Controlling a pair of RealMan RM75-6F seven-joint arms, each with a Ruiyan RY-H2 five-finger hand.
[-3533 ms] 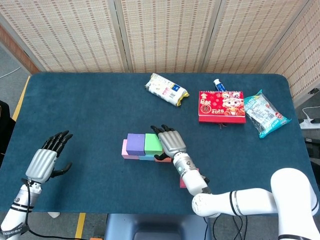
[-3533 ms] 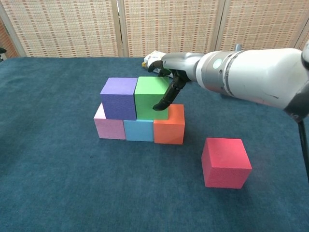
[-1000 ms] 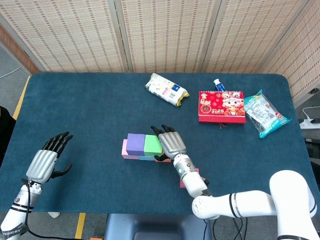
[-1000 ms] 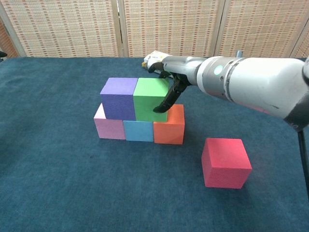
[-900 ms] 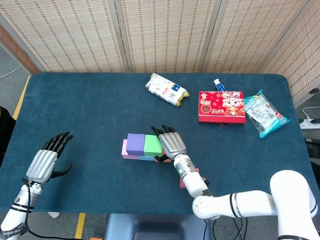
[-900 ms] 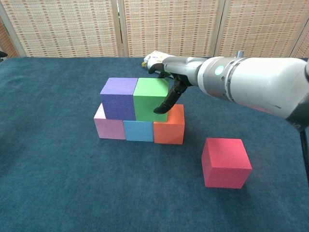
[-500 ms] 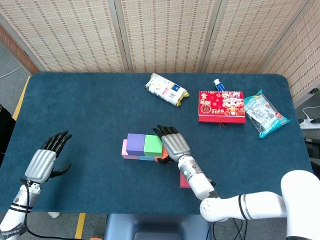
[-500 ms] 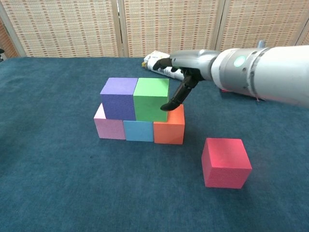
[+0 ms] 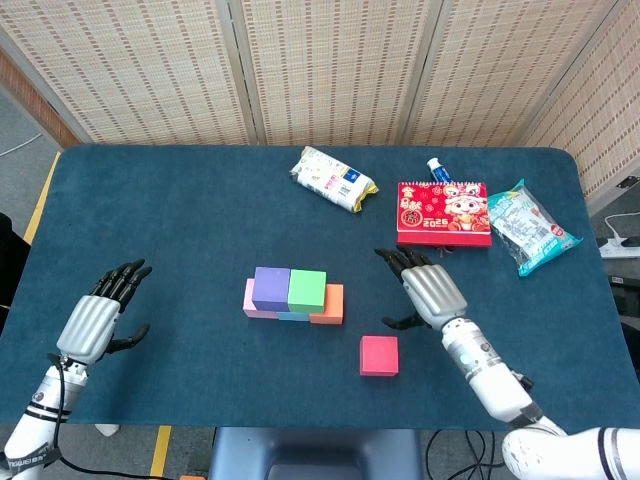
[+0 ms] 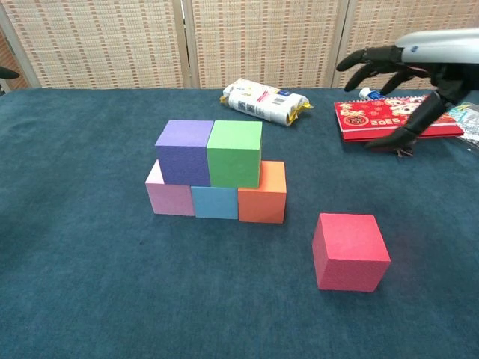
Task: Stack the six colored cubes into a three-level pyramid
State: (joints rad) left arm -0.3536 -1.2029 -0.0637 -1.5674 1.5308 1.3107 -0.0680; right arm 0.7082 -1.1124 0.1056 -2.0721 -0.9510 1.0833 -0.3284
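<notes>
On the dark blue cloth-covered table [image 9: 180, 230] stood a two-level stack of foam cubes. The bottom row had three cubes touching side by side: a pink foam cube [image 10: 169, 196] on the left, a light blue foam cube [image 10: 215, 202] in the middle and an orange foam cube [image 10: 263, 193] on the right. On top of them stood a purple foam cube [image 10: 183, 152] on the left and a green foam cube [image 10: 235, 153] on the right, touching each other. The top of these two cubes was bare. The sixth one, a red foam cube [image 10: 350, 250], stood alone on the table, nearer than the stack and to its right, apart from it.

The right hand [image 9: 432, 290] was in the air to the right of the stack and farther than the red cube, touching no cube. Its fingers were spread and slightly curved, and it held nothing. In the chest view the same hand [image 10: 400, 71] showed at the upper right, in front of a red calendar.

The left hand [image 9: 95, 322] was well to the left of the stack, near the left edge of the table. Its fingers were apart and it was empty too.

At the far side of the table lay a white snack packet with yellow ends [image 9: 334, 180], the red calendar with a cartoon picture [image 9: 444, 212], a small blue bottle with a white cap [image 9: 438, 169] just behind the calendar, and a pale blue plastic bag [image 9: 530, 238] at the far right.
</notes>
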